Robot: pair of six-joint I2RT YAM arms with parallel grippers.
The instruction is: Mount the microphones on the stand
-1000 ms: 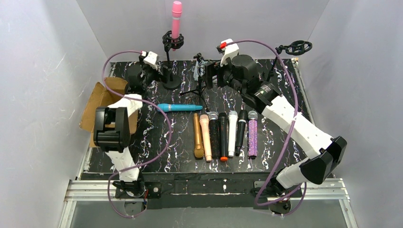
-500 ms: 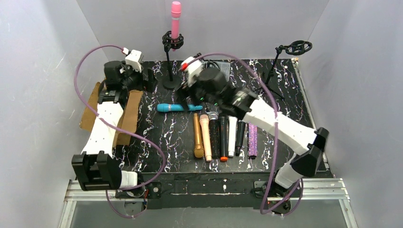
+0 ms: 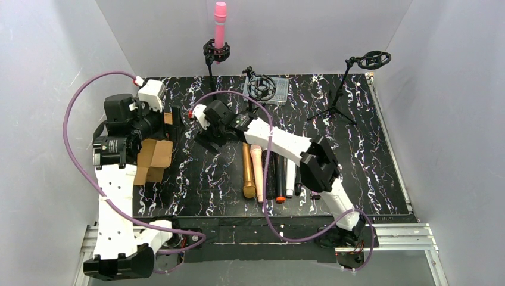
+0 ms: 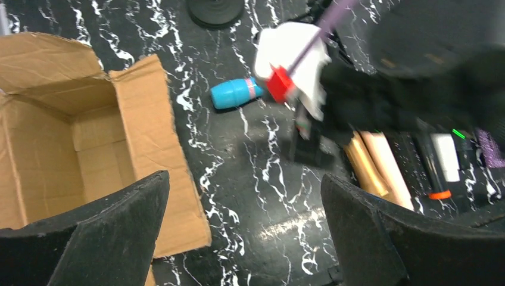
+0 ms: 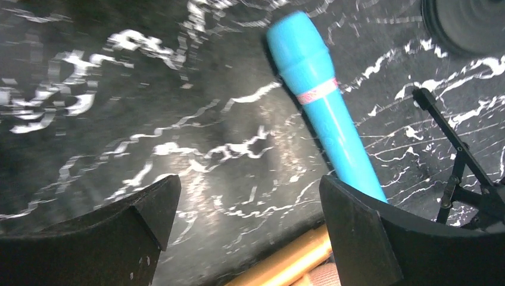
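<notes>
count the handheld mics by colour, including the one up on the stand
pink stick microphone, upright in the black stand: 1
teal-blue microphone: 1
gold microphone: 1
peach microphone: 1
black microphones: 3
white microphone: 1
purple glitter microphone, barely in view: 1
total: 9

Glossy plastic teal microphone (image 5: 326, 110), matt cardboard box (image 4: 156, 134)

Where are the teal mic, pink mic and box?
teal mic (image 5: 336, 122): right wrist view, on the handle just below the pink band.
pink mic (image 3: 220, 27): top view, on the handle under the head.
box (image 4: 155, 149): left wrist view, on the right-hand flap.
</notes>
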